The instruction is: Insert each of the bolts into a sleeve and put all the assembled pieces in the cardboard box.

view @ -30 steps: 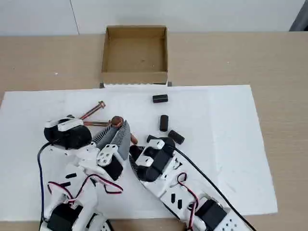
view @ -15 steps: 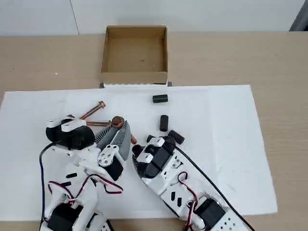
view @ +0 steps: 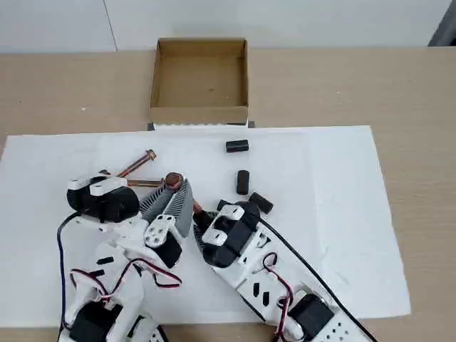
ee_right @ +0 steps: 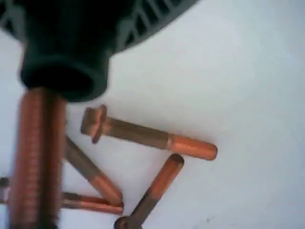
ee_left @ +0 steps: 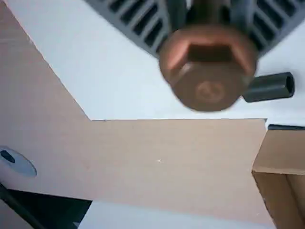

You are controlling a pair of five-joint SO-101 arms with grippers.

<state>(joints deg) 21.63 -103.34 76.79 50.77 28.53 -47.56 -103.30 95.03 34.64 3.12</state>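
Our left gripper [ee_left: 206, 14] clamps a copper bolt [ee_left: 207, 71]; our right gripper [ee_right: 71, 21] grips a black sleeve [ee_right: 59, 71], the bolt's threaded tip at its mouth. Off-axis, we judge, the threads could jam or push the sleeve loose. The cardboard box [view: 201, 114] stands well apart.

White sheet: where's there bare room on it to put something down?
The sheet's right part, from the three sleeves to its right edge, is bare, and so is the strip along its left edge. It is crowded in the middle, where the left gripper and right gripper meet, and at the loose bolts just beyond them.
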